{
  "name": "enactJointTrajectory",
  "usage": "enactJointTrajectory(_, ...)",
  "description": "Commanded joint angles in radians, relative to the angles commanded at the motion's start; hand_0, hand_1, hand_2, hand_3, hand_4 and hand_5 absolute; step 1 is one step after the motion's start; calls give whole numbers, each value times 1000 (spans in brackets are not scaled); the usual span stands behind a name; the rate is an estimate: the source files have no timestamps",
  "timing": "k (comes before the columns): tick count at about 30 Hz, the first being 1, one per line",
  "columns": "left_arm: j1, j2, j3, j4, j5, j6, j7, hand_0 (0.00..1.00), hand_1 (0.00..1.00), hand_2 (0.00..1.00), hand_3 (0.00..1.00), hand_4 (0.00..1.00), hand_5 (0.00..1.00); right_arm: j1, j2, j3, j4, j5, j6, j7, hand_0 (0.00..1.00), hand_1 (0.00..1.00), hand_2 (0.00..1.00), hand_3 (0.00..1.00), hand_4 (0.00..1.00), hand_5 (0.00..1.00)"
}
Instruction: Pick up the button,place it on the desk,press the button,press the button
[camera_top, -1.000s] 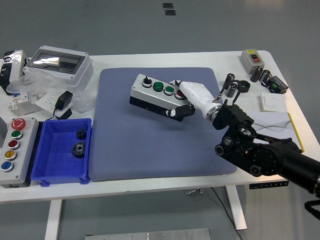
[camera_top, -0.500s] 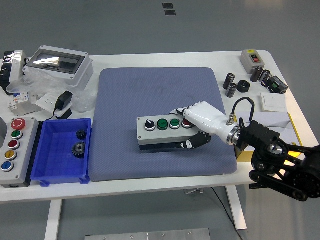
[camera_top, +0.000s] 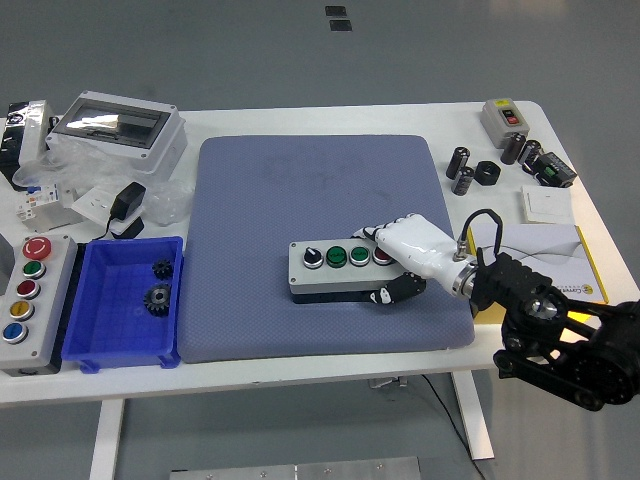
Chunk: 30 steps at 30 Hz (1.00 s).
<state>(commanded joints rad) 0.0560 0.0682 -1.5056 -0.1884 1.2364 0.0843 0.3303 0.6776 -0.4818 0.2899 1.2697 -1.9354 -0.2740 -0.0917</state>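
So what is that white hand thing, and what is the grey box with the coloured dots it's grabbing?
The picture comes from a camera high on a robot, looking down at its white table. The white hand belongs to the robot's right arm, which is black and reaches in from the right. Its fingers are wrapped around one end of a button box, a grey case with a black knob, two green buttons and a red one on top. The box sits on a blue-grey mat. To the left are a blue bin holding two small gears and another button box with red, green, yellow and blue buttons. Small parts lie at the far right. The left hand is not in the picture.
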Motion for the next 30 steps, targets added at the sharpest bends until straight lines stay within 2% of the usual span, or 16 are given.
enactJointTrajectory(5, -1, 1, 0, 0, 0, 0, -1, 641, 559, 621, 583, 632, 196, 2, -4, -4, 4, 24, 16, -7, 632, 632, 619, 584, 148, 86)
enactJointTrajectory(6, -1, 1, 0, 0, 1, -1, -1, 641, 559, 621, 583, 632, 197, 1, -5, -5, 4, 30, 19, -8, 672, 680, 671, 651, 161, 81)
enactJointTrajectory(11, 0, 1, 1, 0, 0, -1, -1, 641, 559, 621, 583, 632, 197, 1, -11, -7, 11, 48, 23, -12, 672, 680, 671, 651, 161, 81)
enactJointTrajectory(12, 0, 1, 0, 0, 1, -1, 0, 641, 559, 621, 583, 633, 196, 1, -14, -8, 13, 53, 24, -12, 798, 813, 814, 873, 326, 2)
enactJointTrajectory(17, 2, 1, 2, 0, -1, -1, -1, 641, 559, 621, 583, 633, 196, 2, -28, -14, 31, 102, 36, -10, 798, 813, 814, 873, 326, 2)
enactJointTrajectory(18, 2, 1, 2, 0, -2, 0, -1, 642, 558, 621, 582, 632, 197, 2, -32, -15, 35, 118, 41, -9, 835, 827, 837, 895, 368, 2)
enactJointTrajectory(22, 3, 1, 4, 0, -4, 0, -1, 642, 558, 621, 582, 632, 197, 5, -44, -12, 51, 175, 60, -2, 835, 827, 837, 895, 368, 2)
enactJointTrajectory(24, 3, 0, 4, 0, -4, -1, -1, 641, 559, 621, 582, 632, 196, 8, -47, -6, 55, 189, 65, 2, 836, 833, 842, 902, 408, 10)
enactJointTrajectory(30, 2, 0, 4, 1, -4, -1, -1, 641, 559, 621, 582, 631, 195, 9, -52, -1, 60, 204, 79, 7, 830, 834, 843, 906, 426, 19)
